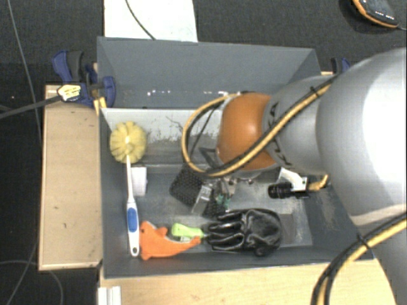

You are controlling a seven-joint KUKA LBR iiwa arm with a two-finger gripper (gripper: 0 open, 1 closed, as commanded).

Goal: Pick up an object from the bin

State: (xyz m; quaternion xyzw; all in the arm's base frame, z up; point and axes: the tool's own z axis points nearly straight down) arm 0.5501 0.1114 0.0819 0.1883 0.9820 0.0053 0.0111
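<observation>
Saw the gripper low in the bin, between a black mesh pad and a black glove. Could not tell if open or closed

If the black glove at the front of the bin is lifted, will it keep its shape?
Probably not: the black glove lies crumpled and folded, so it likely droops. Lying flat, it should hardly roll. Its shiny surface may slip.
</observation>
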